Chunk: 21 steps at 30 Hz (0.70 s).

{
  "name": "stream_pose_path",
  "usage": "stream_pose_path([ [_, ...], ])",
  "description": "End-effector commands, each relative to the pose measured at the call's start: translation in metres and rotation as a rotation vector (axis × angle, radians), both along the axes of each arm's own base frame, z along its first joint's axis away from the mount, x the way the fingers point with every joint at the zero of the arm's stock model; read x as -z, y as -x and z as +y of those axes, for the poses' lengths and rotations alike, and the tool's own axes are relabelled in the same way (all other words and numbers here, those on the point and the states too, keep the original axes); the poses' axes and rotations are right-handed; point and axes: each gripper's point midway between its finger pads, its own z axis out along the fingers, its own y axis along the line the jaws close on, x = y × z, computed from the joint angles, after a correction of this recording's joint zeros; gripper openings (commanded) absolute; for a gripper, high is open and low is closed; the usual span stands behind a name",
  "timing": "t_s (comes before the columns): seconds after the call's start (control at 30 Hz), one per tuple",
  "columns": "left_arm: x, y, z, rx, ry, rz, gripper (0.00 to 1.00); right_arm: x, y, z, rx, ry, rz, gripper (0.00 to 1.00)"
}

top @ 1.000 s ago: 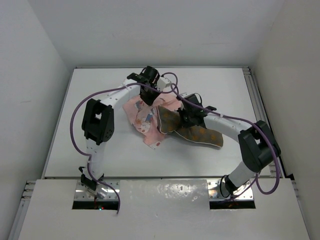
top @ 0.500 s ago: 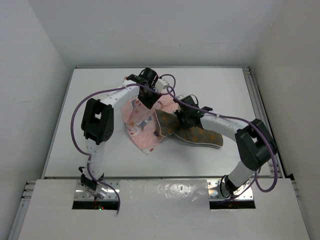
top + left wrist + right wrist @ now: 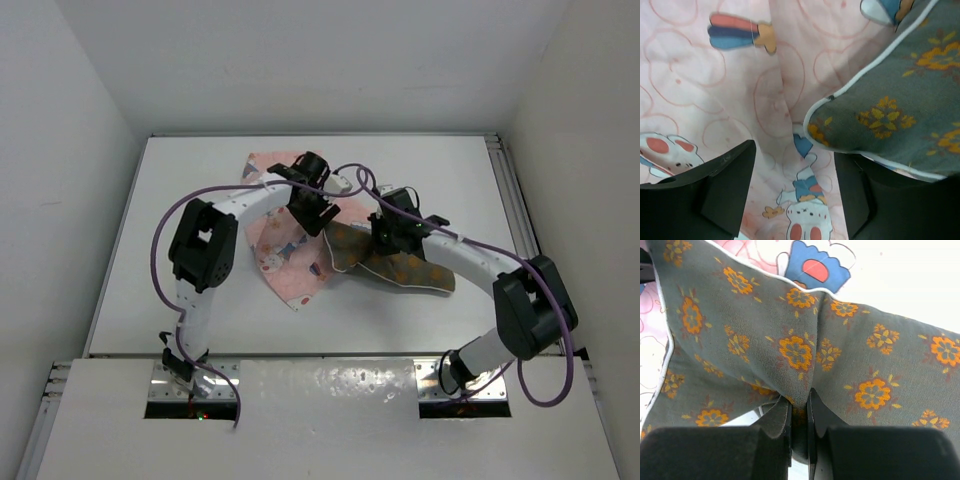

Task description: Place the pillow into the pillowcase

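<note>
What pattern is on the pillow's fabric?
The pillow is olive-grey with small orange flowers, white piping; clearest in the right wrist view.

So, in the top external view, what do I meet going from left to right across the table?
black elbow joint of the left arm → pink bunny-printed fabric pillowcase → olive-brown flowered fabric pillow → black elbow joint of the right arm

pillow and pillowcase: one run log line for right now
left gripper: open above pillowcase | right gripper: shut on pillow fold | pillow: corner over pillowcase, not inside
</note>
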Motion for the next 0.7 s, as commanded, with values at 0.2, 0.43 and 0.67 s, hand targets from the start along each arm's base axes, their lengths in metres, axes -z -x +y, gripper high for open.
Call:
stream_pose_path([
  [0.2, 0.016, -0.034, -0.017, -0.04, -0.013, -0.155, 0.64, -0.008, -0.008, -0.015, 0.143, -0.072, -0.02, 0.0],
  [0.43, 0.033, -0.032, -0.002, -0.044, -0.094, -0.169, 0.6, -0.005, -0.007, -0.03, 0.205, -0.067, -0.023, 0.0],
  [0.67, 0.032, -0.033, 0.003, -0.065, -0.12, -0.176, 0.51, 0.001, -0.004, -0.031, 0.206, -0.075, -0.003, 0.0],
])
